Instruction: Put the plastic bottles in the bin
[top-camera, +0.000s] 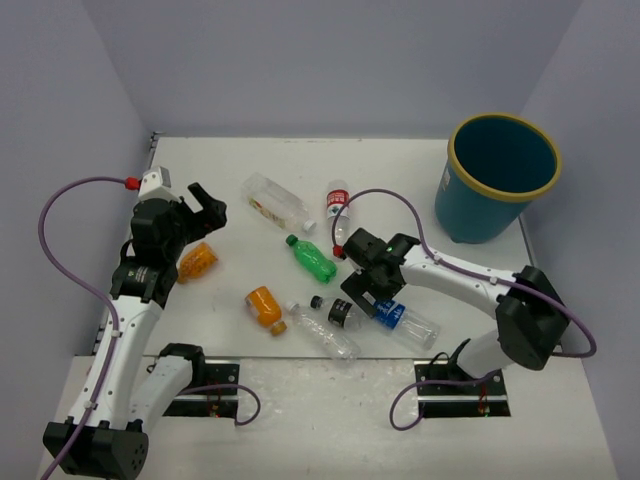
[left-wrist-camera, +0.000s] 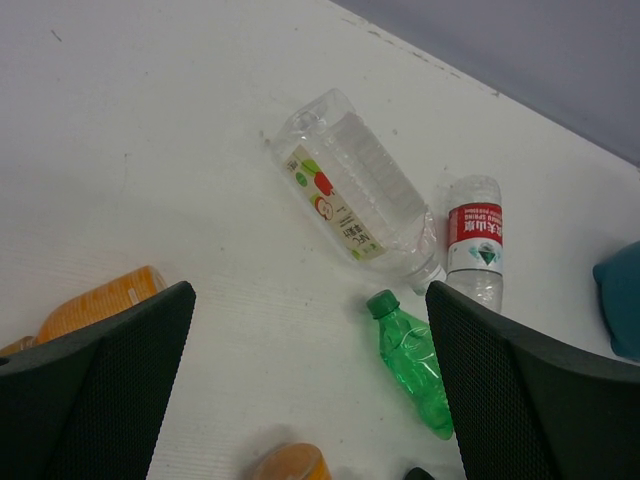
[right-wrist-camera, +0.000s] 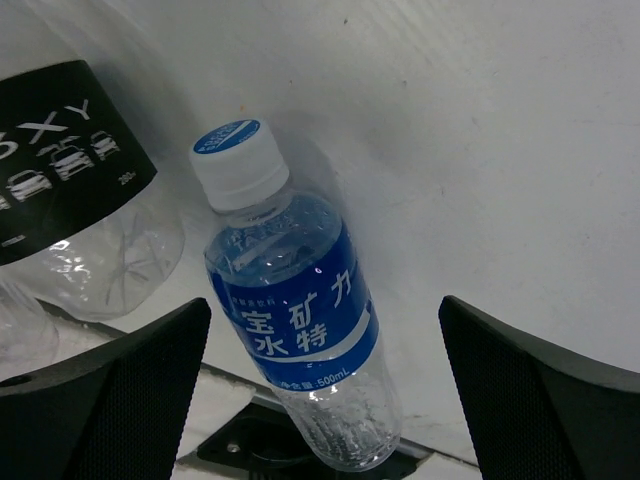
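White tabletop (top-camera: 400, 170) between pale lavender walls carries everything. Right gripper (top-camera: 372, 298) hangs with its 2 fingers (right-wrist-camera: 540, 400) spread wide, holding nothing. In its wrist view the blue-label bottle (right-wrist-camera: 300, 330) lies in the gap between them, white cap toward 11 o'clock, touching neither finger. Just beside it at 10 o'clock rests a clear black-label bottle (right-wrist-camera: 70, 170). In the overhead view a plain clear bottle (top-camera: 330, 340) lies against that one at 7 o'clock.

Left gripper (top-camera: 207, 203) is equally wide and empty, its pads (left-wrist-camera: 110, 390) over bare table, with an orange bottle (top-camera: 197, 260) near at 6 o'clock. Toward 3 o'clock from it come the large pale-label bottle (top-camera: 278, 203), then the red-label bottle (top-camera: 337, 203). The green bottle (top-camera: 312, 258) lies at 4 o'clock and a second orange bottle (top-camera: 265, 306) at 5 o'clock.

The bin (top-camera: 470, 215) stands upright at the far right corner, at 1 o'clock of the right gripper, well apart from every bottle. The right arm's purple cable (top-camera: 385, 193) arches between the red-label bottle and the bin.
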